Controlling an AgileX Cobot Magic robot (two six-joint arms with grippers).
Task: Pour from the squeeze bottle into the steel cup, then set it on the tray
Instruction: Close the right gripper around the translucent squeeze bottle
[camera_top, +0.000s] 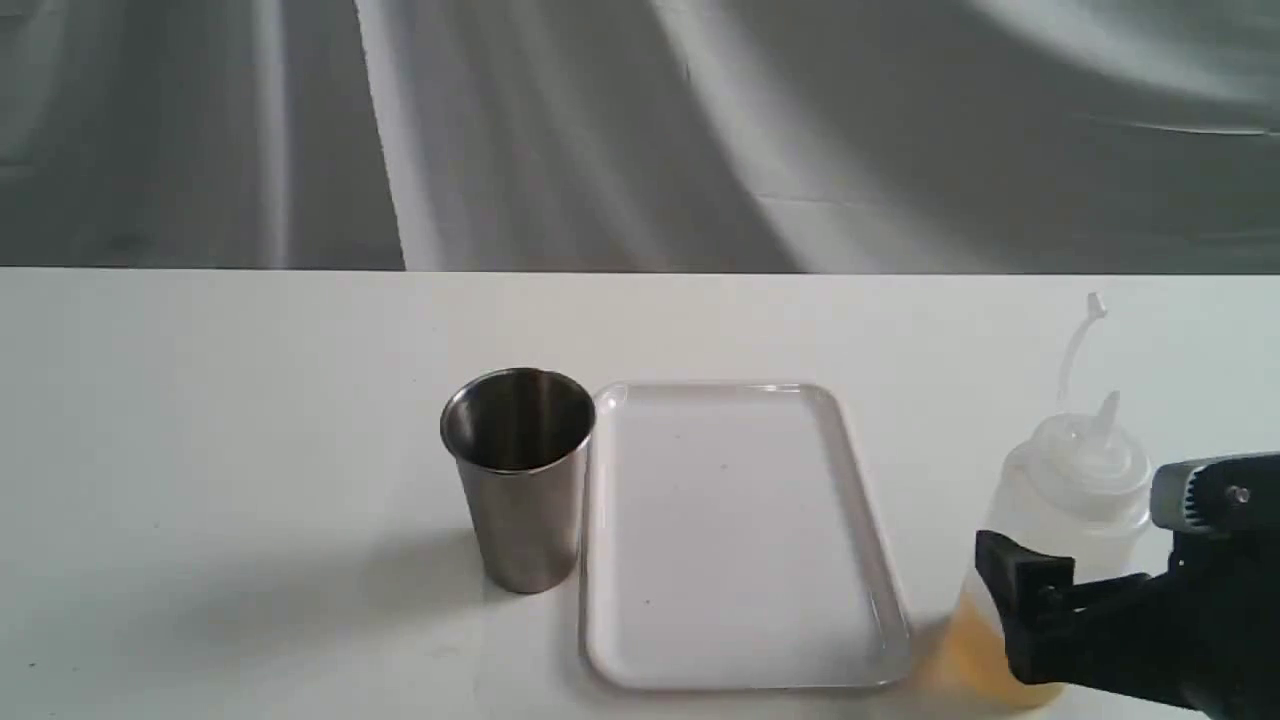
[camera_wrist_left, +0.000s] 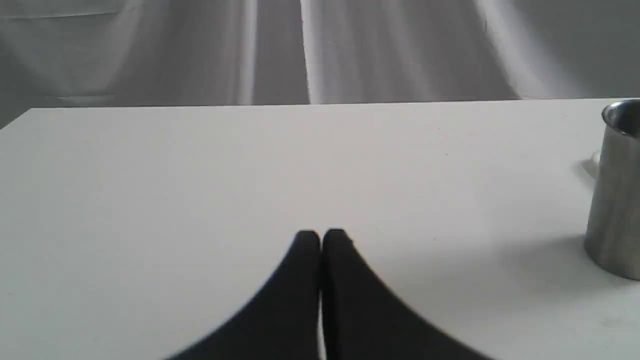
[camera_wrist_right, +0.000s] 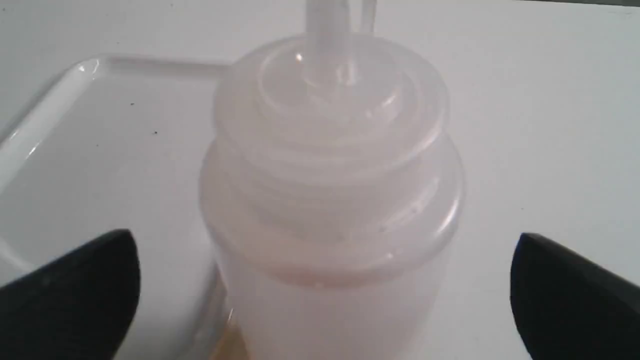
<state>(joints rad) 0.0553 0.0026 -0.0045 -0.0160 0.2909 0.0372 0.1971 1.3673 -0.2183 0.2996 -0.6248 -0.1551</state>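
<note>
The squeeze bottle (camera_top: 1070, 500) stands upright on the table at the right, just right of the tray (camera_top: 730, 540), with amber liquid low inside and its cap strap curling up. My right gripper (camera_wrist_right: 325, 260) is open, one black finger (camera_wrist_right: 80, 290) on each side of the bottle (camera_wrist_right: 330, 175) and neither touching it. In the exterior view one finger (camera_top: 1010, 585) shows in front of the bottle's lower body. The steel cup (camera_top: 520, 480) stands upright against the tray's left edge. My left gripper (camera_wrist_left: 321, 237) is shut on nothing, well above bare table, well left of the cup (camera_wrist_left: 615, 200).
The white table (camera_top: 200, 450) ends at a far edge, with a grey draped backdrop (camera_top: 600, 130) behind it. The tray (camera_wrist_right: 100, 150) holds nothing but a few small specks. The left arm is out of the exterior view.
</note>
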